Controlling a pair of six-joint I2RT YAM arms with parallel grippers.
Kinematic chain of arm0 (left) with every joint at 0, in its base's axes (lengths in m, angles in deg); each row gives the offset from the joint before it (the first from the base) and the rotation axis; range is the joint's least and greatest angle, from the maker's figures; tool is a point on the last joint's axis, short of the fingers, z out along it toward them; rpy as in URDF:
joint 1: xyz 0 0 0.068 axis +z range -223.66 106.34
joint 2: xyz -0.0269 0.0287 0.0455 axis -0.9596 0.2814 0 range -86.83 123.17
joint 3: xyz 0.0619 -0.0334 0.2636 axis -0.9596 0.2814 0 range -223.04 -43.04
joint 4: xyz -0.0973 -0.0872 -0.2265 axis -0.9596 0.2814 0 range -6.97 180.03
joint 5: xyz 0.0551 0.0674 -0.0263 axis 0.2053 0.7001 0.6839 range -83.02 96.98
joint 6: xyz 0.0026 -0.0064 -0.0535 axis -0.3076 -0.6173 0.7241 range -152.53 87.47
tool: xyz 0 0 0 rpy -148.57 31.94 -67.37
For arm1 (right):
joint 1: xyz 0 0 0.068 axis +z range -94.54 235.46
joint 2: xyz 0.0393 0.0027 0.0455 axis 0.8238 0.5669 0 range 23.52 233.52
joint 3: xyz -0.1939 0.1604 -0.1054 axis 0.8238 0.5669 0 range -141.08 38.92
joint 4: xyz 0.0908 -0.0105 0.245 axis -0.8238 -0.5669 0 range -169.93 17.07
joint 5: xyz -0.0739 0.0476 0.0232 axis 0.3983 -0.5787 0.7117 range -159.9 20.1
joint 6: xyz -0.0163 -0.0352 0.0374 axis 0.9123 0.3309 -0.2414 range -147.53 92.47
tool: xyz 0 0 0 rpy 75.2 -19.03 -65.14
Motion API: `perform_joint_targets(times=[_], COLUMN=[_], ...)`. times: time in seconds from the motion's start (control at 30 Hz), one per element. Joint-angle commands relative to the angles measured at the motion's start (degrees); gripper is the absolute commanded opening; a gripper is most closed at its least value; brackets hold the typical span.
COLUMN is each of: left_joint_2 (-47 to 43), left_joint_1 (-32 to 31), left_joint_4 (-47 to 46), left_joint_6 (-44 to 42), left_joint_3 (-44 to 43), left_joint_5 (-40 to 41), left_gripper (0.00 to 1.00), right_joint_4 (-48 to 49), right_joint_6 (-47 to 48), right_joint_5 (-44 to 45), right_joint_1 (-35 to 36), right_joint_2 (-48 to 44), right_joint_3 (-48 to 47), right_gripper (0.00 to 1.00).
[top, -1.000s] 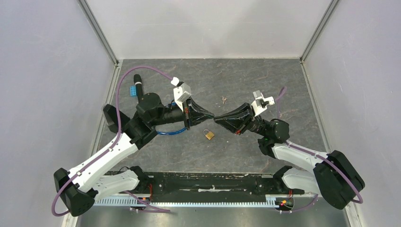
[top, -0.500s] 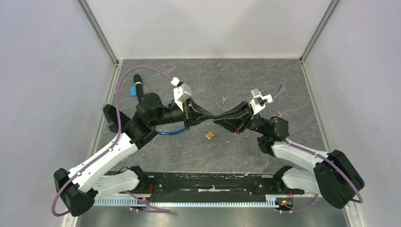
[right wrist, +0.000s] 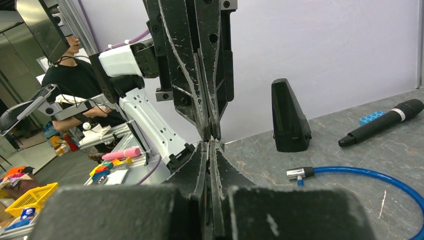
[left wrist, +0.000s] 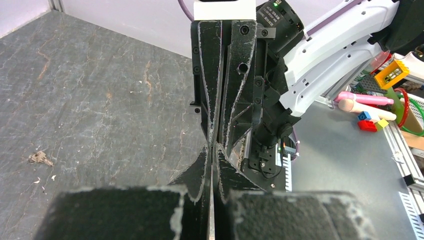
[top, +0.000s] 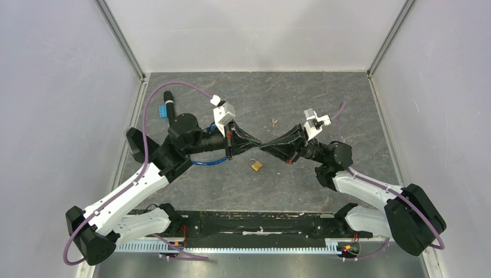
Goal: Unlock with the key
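The brass padlock (top: 255, 165) lies on the grey table, just in front of the spot where both arms meet. My left gripper (top: 258, 142) and right gripper (top: 265, 146) hover above the table, touching tip to tip. In the left wrist view the left gripper (left wrist: 212, 148) is shut on the key (left wrist: 212, 210), which I see edge-on as a thin silver strip between its fingers. In the right wrist view the right gripper (right wrist: 212, 143) is shut too, with a thin dark sliver pinched between its pads, apparently the other end of the same key.
A small metal piece (top: 274, 122) lies on the table behind the grippers. At the left lie a blue cable (top: 209, 161), a black microphone (top: 169, 101) and a blue brick (top: 164, 110). Walls close the table at left, right and back.
The right gripper's jaws have closed. Its wrist has crept a little left and towards the back. The left arm has stayed where it was.
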Motion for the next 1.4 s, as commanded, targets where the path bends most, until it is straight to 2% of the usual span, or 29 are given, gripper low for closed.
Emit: perform_joint_targets(times=[0.0,0.23,0.37,0.47,0.6,0.7,0.83,1.0,1.13,1.37], left_joint_2=[-0.61,-0.79,-1.12,-2.30,-3.40,-2.91,-0.66,5.03,10.83,26.56], left_joint_1=[-0.24,-0.24,-0.24,-0.24,-0.24,-0.24,-0.24,-0.15,-0.16,-0.62], left_joint_4=[-0.81,-0.59,-1.35,-1.20,1.75,7.09,13.32,26.44,29.99,35.23], left_joint_6=[1.36,3.20,5.70,7.59,11.11,15.48,21.17,31.75,36.48,44.45], left_joint_3=[-1.17,-1.23,-0.91,-0.73,-1.07,-2.17,-2.71,-3.53,-2.26,-5.88], left_joint_5=[2.74,5.21,10.16,15.33,23.58,29.41,35.55,44.79,43.70,39.27], left_gripper=[0.04,0.05,0.32,0.51,0.64,0.70,0.73,0.73,0.74,0.77], right_joint_4=[-0.44,-0.85,-1.31,-1.42,-1.94,-3.12,-10.96,-27.49,-45.65,-57.71], right_joint_6=[0.78,0.36,-1.99,-8.29,-16.74,-18.47,-15.59,-5.24,6.81,15.04], right_joint_5=[-1.53,-1.41,-0.76,-0.98,-1.58,-1.62,-0.94,0.07,4.60,9.17], right_joint_1=[-0.20,-1.05,-2.11,-4.17,-6.93,-8.20,-9.84,-10.54,-10.57,-10.53], right_joint_2=[-1.15,-1.77,-1.68,-0.48,1.13,1.35,0.49,-2.36,-6.12,-9.20], right_joint_3=[-1.04,0.12,-0.01,-0.06,0.49,1.40,2.89,3.46,3.19,5.07], right_gripper=[0.00,0.00,0.00,0.00,0.00,0.00,0.00,0.00,0.00,0.00])
